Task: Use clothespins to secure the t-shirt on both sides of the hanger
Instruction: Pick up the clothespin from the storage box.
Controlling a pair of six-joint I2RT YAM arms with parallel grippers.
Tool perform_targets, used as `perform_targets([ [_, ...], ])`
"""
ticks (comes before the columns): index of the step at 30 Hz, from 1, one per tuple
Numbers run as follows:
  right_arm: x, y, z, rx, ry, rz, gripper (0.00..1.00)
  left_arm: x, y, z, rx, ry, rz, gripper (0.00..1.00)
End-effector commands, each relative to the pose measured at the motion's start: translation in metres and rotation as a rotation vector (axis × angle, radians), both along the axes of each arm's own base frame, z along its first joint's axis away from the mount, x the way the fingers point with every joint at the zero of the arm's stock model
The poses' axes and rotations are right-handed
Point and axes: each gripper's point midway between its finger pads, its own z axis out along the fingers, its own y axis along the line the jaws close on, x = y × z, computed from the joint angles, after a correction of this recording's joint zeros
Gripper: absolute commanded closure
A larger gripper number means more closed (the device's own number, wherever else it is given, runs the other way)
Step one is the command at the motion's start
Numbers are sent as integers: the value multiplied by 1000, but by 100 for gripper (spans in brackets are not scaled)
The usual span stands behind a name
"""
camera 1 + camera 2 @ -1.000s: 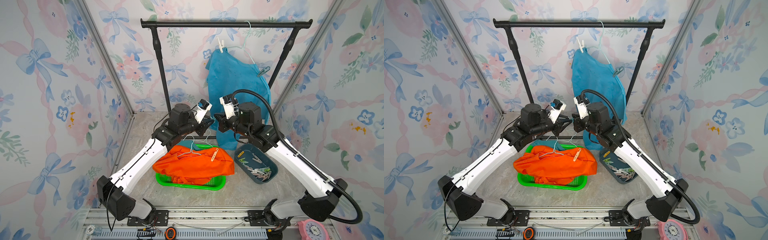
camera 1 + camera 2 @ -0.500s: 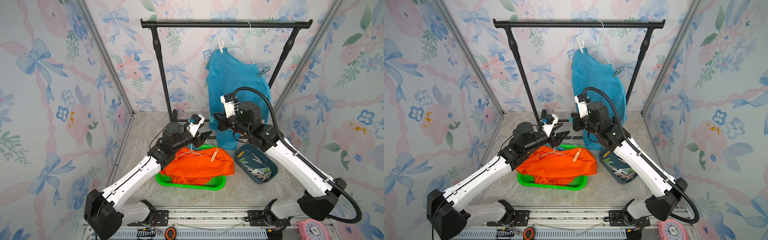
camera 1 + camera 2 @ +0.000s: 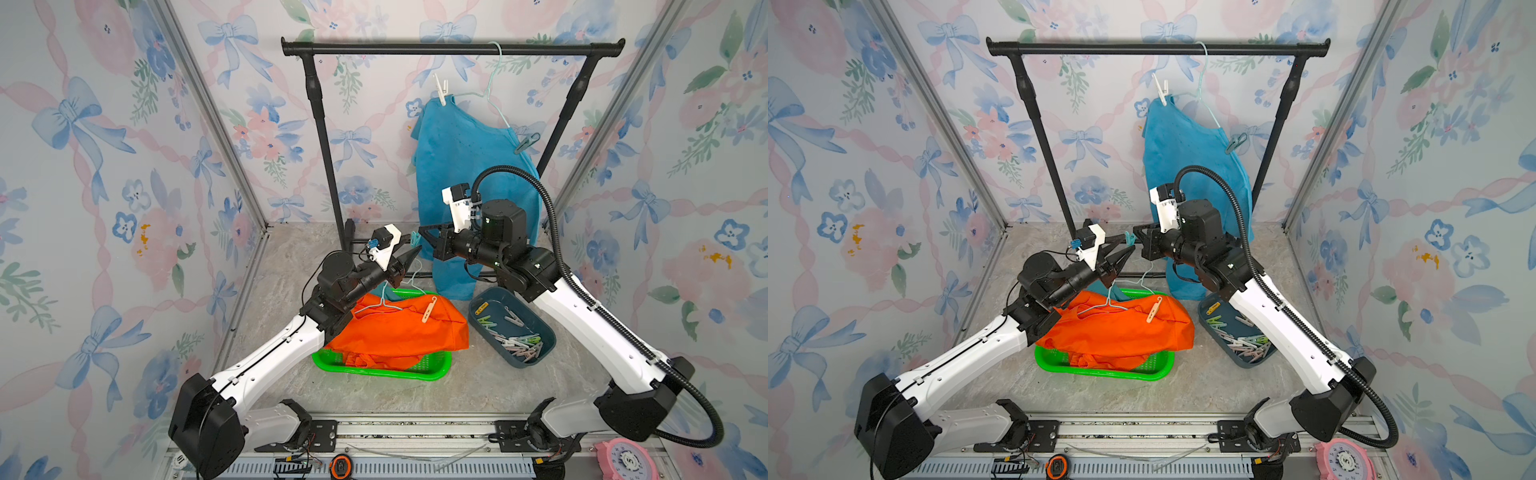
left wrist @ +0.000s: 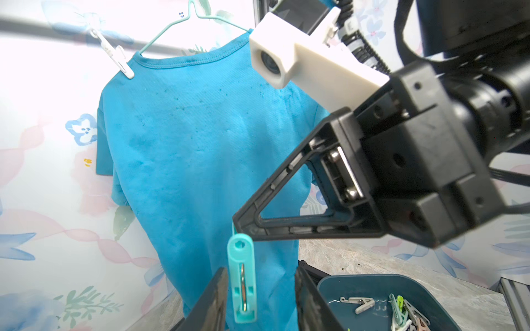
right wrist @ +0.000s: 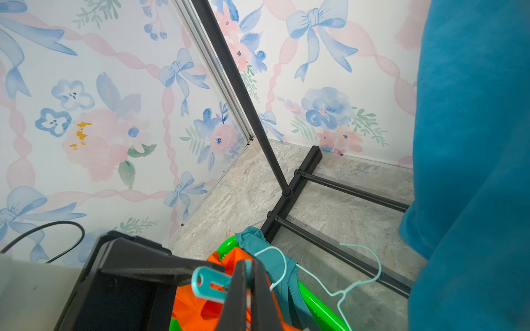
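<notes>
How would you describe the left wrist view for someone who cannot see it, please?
The right gripper pinches one end of a teal clothespin, between the fingers of the open left gripper. Behind, a blue t-shirt hangs on a hanger, a white clothespin at one shoulder.

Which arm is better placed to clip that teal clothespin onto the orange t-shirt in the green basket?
Left, probably. The right gripper pinches the teal clothespin by its end. The left gripper stands open around its body, and the left arm leans over the orange t-shirt.

Left gripper open wider than a second ago, fingers now either side of the teal clothespin.
</notes>
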Motion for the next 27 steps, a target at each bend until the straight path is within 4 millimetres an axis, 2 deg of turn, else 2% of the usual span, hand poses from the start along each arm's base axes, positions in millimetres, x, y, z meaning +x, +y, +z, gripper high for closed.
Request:
perform_targets([
  [1,-5,-6,16,62,-7,14,98,-2,-6,12,-21,-38,-21,61],
  [9,-6,-8,19,94,5,26,98,6,-7,0,-1,-23,9,60],
  [12,-7,-8,17,101,14,31,98,8,-7,3,2,-29,14,66],
  [20,-10,-14,16,117,15,23,98,9,-9,0,14,-26,12,74],
  [24,-12,-13,15,118,21,31,98,10,-8,-1,22,-30,21,83],
  [27,-13,-14,14,121,24,37,93,9,-7,2,21,-39,30,90],
])
